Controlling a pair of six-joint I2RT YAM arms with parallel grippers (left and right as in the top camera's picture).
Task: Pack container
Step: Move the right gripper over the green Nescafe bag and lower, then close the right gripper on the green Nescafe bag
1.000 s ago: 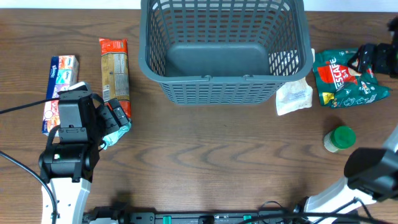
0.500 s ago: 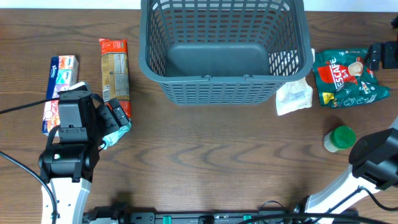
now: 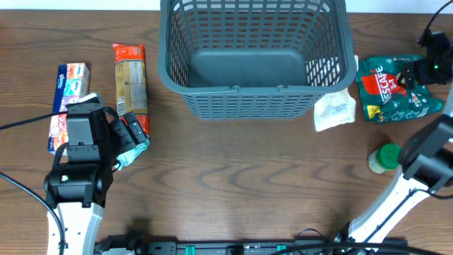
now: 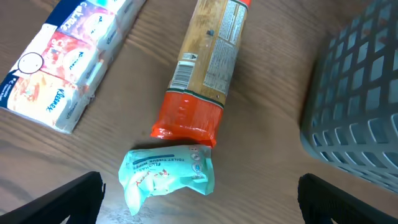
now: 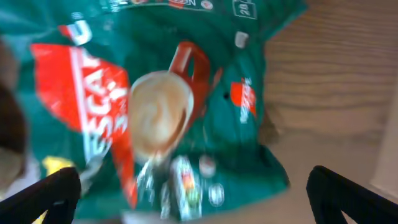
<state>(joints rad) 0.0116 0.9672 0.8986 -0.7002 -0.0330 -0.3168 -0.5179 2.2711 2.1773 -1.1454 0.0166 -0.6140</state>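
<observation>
By the desk's (image 3: 248,177) left edge are laid a tissue pack (image 3: 71,79), a long orange-ended packet (image 3: 131,83) and a teal wipes pack (image 4: 168,176); by the right edge, a white sachet (image 3: 334,111), green coffee bag (image 3: 388,92) and green-lidded jar (image 3: 386,158).

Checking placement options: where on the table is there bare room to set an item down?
Bare wood spans the stretch in front of the basket, between the pasta packet and the green-lidded jar. Its floor is bare too. Crowded: the sachet and coffee bag right of the basket.
</observation>
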